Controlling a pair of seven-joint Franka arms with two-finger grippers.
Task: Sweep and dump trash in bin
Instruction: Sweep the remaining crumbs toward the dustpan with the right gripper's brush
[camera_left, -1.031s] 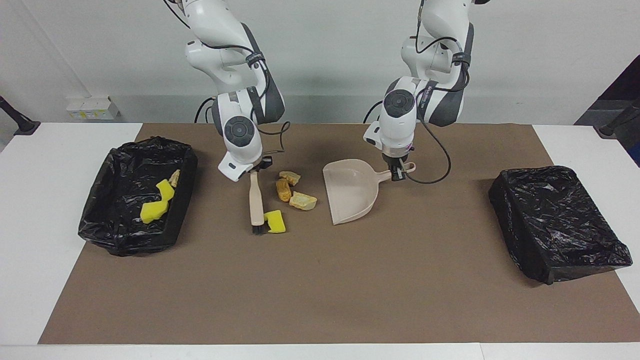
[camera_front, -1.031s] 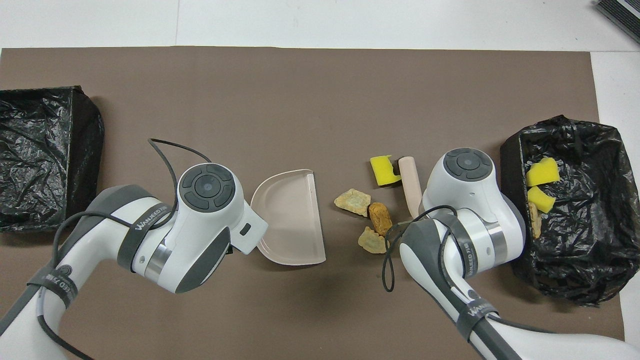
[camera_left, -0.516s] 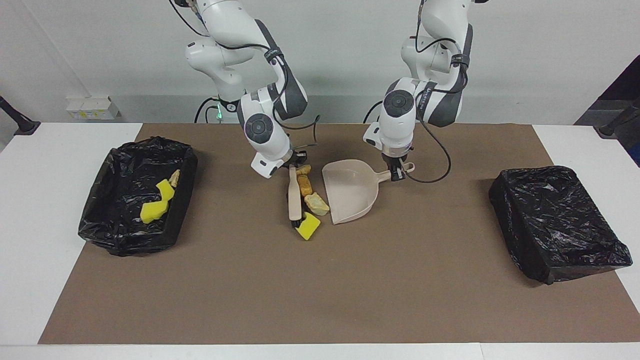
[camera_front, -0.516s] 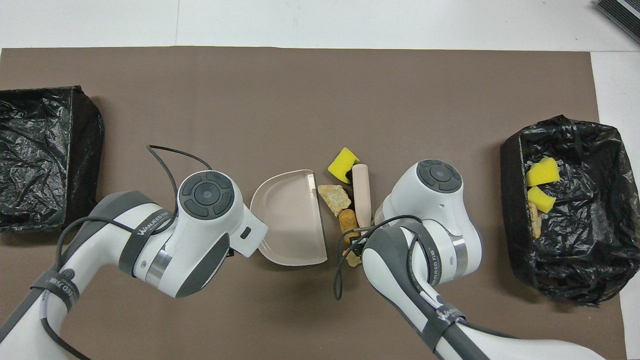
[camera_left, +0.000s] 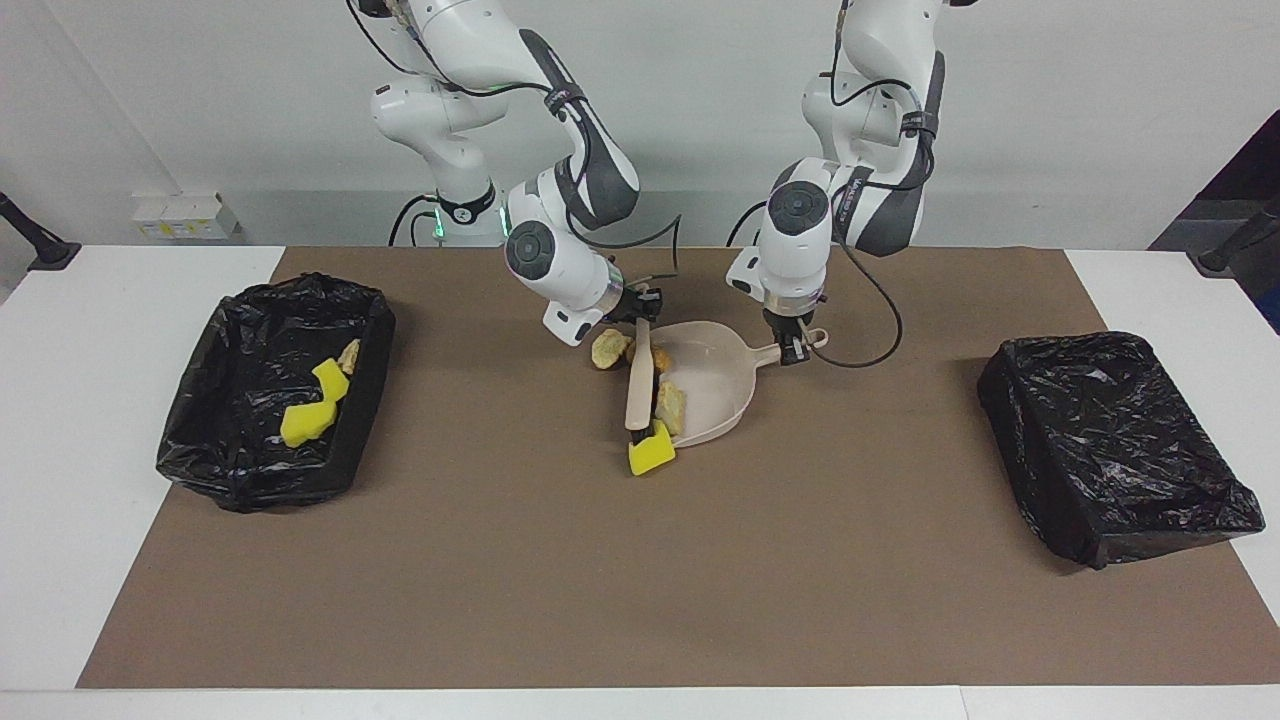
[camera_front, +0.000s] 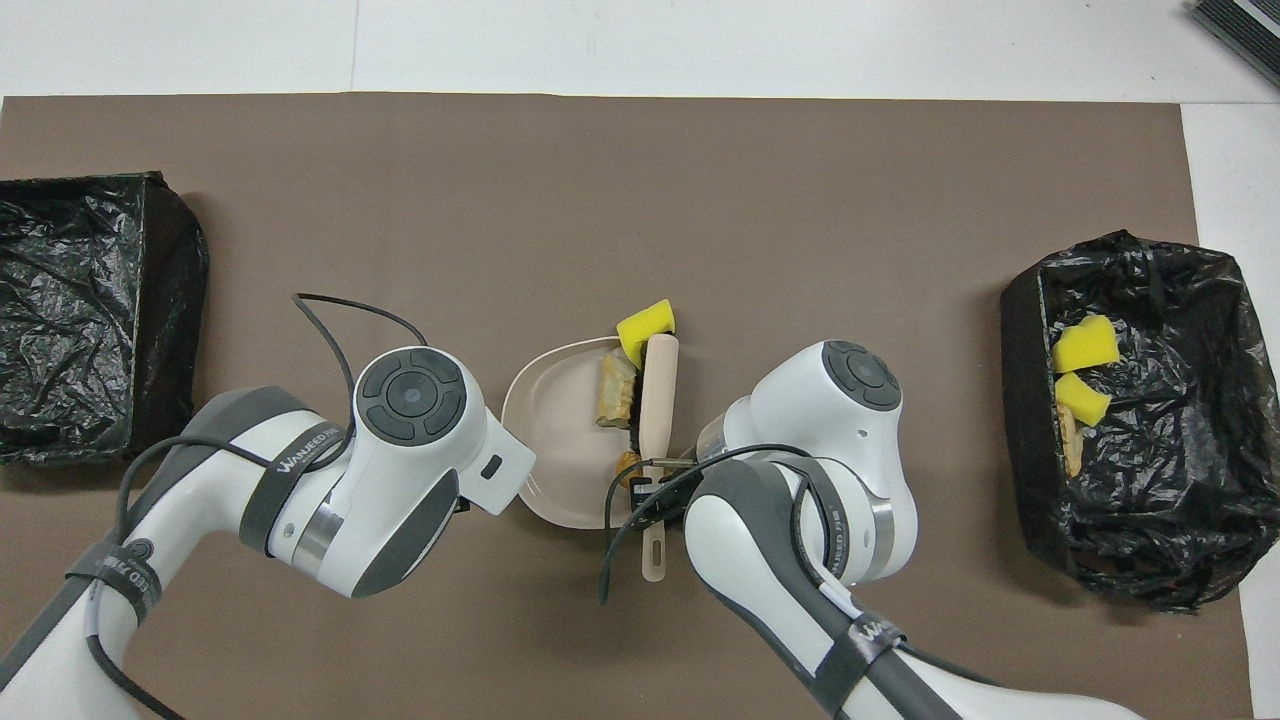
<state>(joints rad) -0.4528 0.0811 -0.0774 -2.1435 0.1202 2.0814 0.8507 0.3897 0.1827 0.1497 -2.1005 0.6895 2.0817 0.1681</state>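
- We see the right gripper (camera_left: 641, 305) clamped tight on the handle of the beige brush (camera_left: 636, 385); the brush runs from the gripper away from the robots, its dark bristle end lying along the open mouth of the dustpan (camera_left: 715, 385).
- The left gripper (camera_left: 793, 345) is closed on the end of the dustpan's handle, with the pan resting flat on the brown mat (camera_left: 640, 580), toward the right gripper.
- A yellow sponge chunk (camera_left: 651, 453) sits at the bristle tip, right at the corner of the pan's mouth, farthest from the right gripper of the swept pieces; we cannot tell whether it is inside the pan or just on the mat.
- A pale lump (camera_left: 670, 405) lies inside the pan, touching the brush on the left gripper's side.
- An orange-brown piece (camera_left: 660, 358) shows inside the pan just below the right gripper, close to the brush handle.
- Another beige lump (camera_left: 609, 349) lies on the mat outside the pan, just beside the right gripper, on the side away from the left gripper.
- The black-lined bin (camera_left: 275, 400) at the right arm's end of the table holds two yellow sponge chunks (camera_left: 313, 405) and a pale scrap (camera_left: 349, 355); it is well apart from both grippers.
- A second black-lined bin (camera_left: 1110, 440) stands at the left arm's end, well apart from the left gripper.
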